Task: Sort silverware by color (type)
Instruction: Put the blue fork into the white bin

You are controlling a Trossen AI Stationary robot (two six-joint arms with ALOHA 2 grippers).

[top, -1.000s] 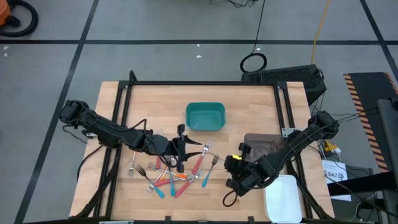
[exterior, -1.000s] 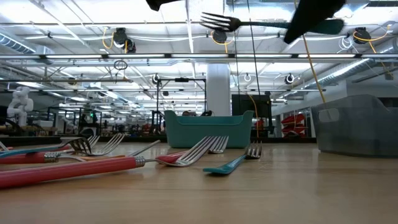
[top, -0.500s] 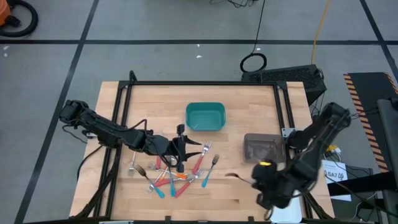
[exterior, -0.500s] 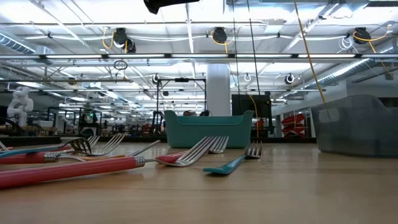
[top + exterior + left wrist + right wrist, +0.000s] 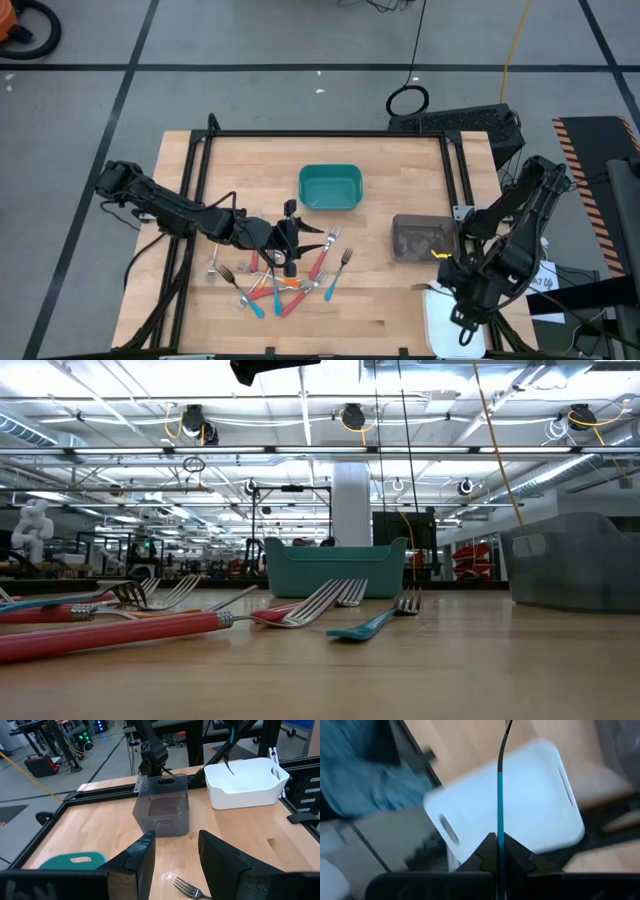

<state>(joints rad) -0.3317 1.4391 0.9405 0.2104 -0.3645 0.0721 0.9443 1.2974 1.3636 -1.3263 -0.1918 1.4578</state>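
Right pincer [image 5: 499, 851] clamped on teal fork [image 5: 500, 795] above white bin [image 5: 455, 318], lower right; left pincer [image 5: 175, 851] part-open, holding nothing; grey bin [image 5: 162, 807] empty.

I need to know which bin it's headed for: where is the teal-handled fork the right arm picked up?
The teal-handled fork is clamped in the right gripper, hanging over the white bin at the table's right front corner.

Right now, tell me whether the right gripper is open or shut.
Shut. The right gripper clamps a teal-handled fork edge-on between its closed fingers, over the white bin; the left wrist view shows the fork hanging above that bin.
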